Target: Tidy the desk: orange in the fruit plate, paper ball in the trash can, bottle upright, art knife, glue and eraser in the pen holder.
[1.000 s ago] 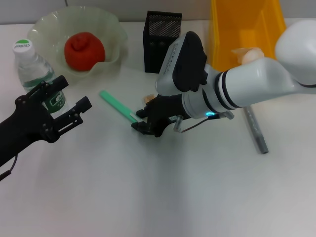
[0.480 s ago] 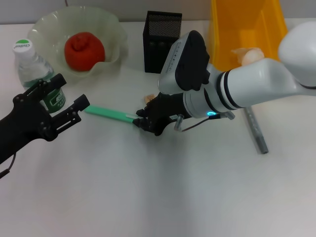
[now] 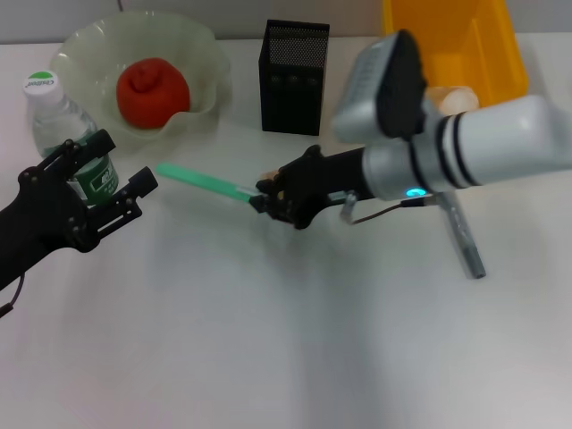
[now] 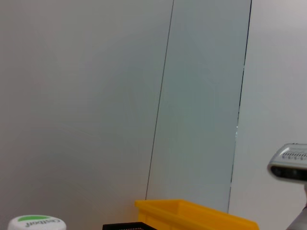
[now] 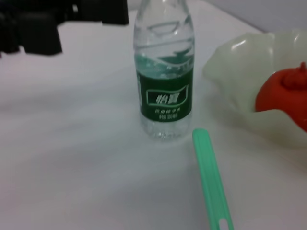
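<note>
Art knife [image 3: 204, 183], a slim green stick, is pointing out of the right end effector [image 3: 268, 198] toward nine o'clock, its free end lifted off the desk [image 3: 268, 340]; held by one end like this, it looks ready to be swung up and dropped tip-first into the pen holder [image 3: 293, 76], which is standing at about twelve o'clock from the grip. The right end effector's fingers are clamping tight on the knife's near end. A small tan piece, probably the eraser [image 3: 268, 180], is peeking out just behind those fingers. At two o'clock the yellow trash can [image 3: 447, 45] is holding a pale wad, likely the paper ball [image 3: 456, 100]. The orange [image 3: 152, 89] is sitting in the fruit plate [image 3: 89, 45] at ten o'clock, and the bottle [image 3: 67, 130] is standing upright beside it. A grey stick [image 3: 462, 234], perhaps the glue, is lying on the desk at three o'clock. The left end effector [image 3: 112, 183] is hovering by the bottle with fingers spread apart, gripping nothing.
</note>
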